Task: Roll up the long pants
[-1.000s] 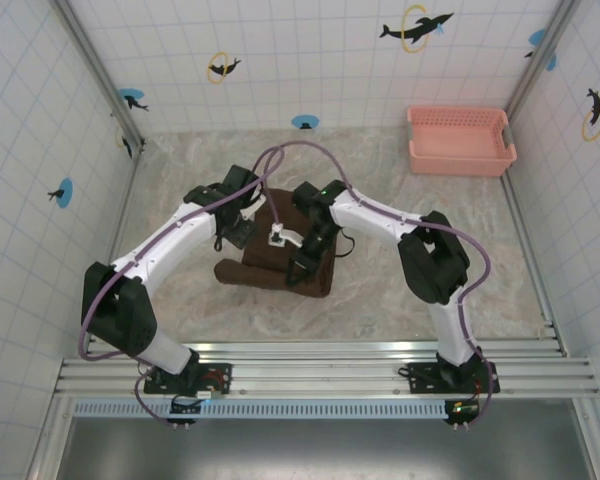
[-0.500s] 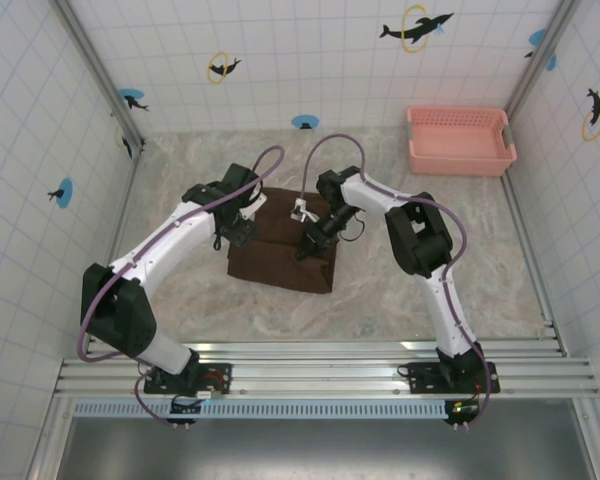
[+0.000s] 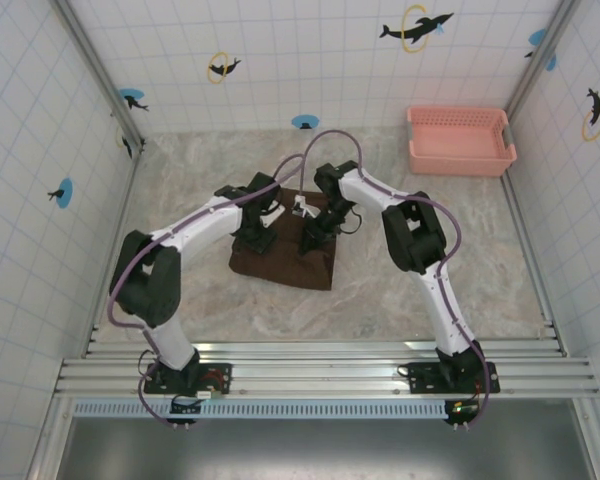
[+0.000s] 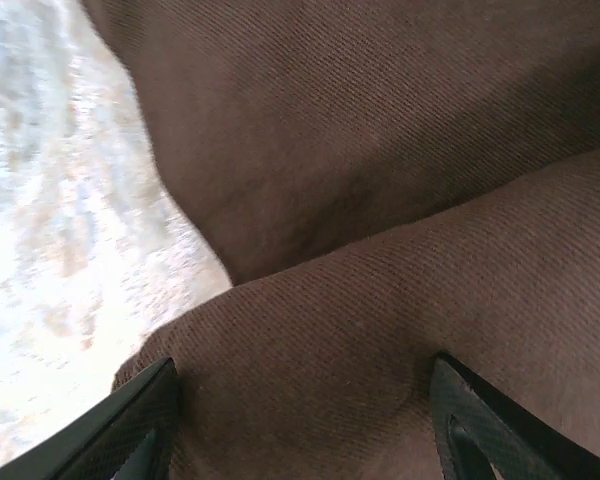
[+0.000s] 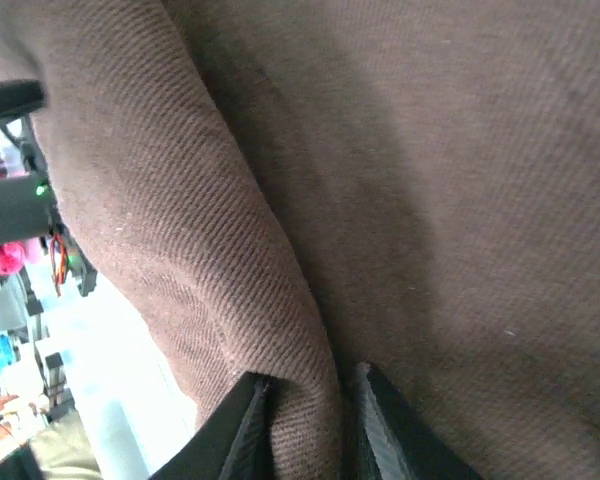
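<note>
On table [image 3: 400, 300], twill long pants [image 3: 280, 268]

Two arms [image 3: 195, 228], white shell links [image 3: 368, 197], bulky black joints [image 3: 145, 290], a thin purple cable [image 3: 327, 134] looping along each, black bases [image 3: 185, 378] with red wiring, matte black fingers [image 4: 145, 420] on the left hand [image 4: 302, 365]

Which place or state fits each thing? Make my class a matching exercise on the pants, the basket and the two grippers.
1 pants
2 basket
3 left gripper
4 right gripper

A pink, in the far right corner
B jaws wide, astride a cloth fold
C brown, folded flat
D jaws narrow, a cloth fold between them

Pairs: 1-C, 2-A, 3-B, 4-D
</note>
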